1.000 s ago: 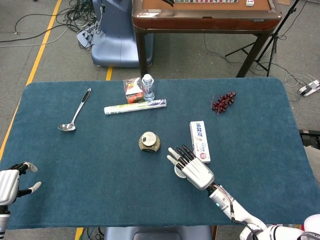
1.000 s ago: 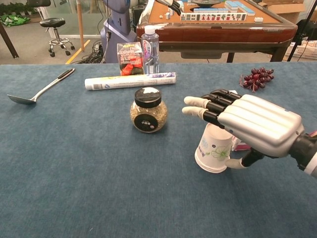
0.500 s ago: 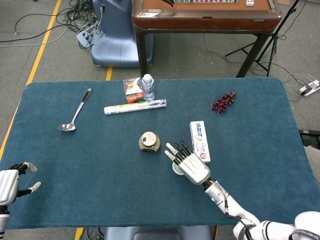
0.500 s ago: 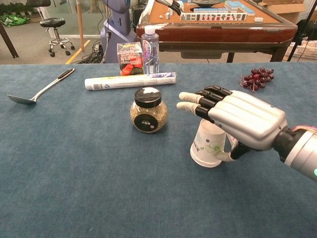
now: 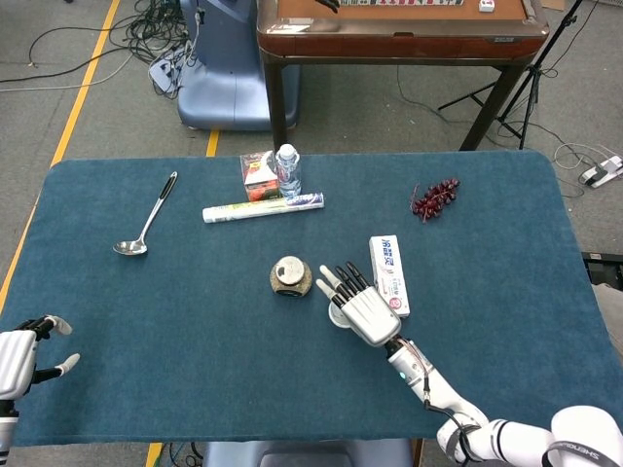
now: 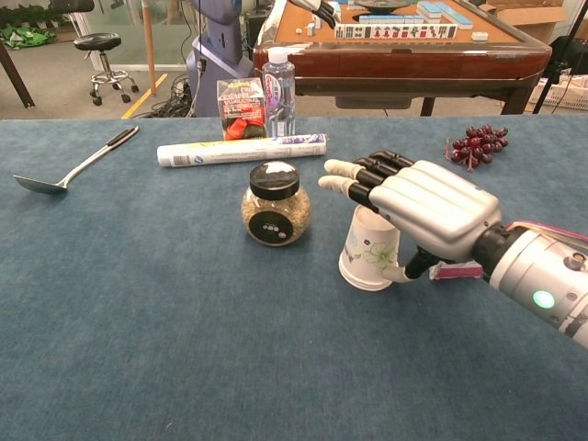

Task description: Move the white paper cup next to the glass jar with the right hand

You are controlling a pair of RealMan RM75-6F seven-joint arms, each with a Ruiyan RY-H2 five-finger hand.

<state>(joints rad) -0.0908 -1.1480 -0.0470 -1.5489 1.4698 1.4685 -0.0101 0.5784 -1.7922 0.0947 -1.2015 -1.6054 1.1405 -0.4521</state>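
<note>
Both views are bright and evenly lit by soft overhead room light, with no harsh glare on the blue counter [image 5: 146, 331]. Shadows are faint and short, pooling just beneath the things on it. Focus is sharp across the counter in both views; the chest view's far background is slightly softer.

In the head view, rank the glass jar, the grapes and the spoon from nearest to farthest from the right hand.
From the right hand:
1. Glass jar, just to its left.
2. Grapes, far side, to the right.
3. Spoon, far left.
</note>
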